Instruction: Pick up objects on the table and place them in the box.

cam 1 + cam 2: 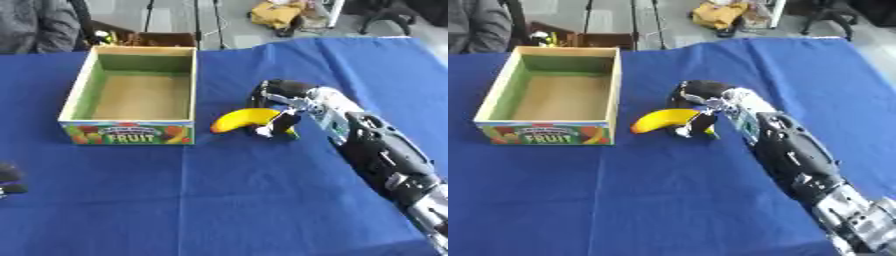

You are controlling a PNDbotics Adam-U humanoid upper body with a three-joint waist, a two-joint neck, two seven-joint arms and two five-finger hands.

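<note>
A yellow banana (238,120) lies on the blue tablecloth just right of the box (80,82), an open cardboard box with green inner walls and a "FRUIT" label on its front. My right hand (282,98) reaches in from the lower right and covers the banana's right end, its fingers (284,122) curled down round the fruit. The banana's left tip points toward the box and shows clearly. The box holds nothing visible. My left hand (9,180) shows only as a dark shape at the left edge of the left eye view.
The blue cloth (219,200) covers the whole table. Behind the far edge are a seated person in grey, dark stands, cables and a yellow bag on the floor.
</note>
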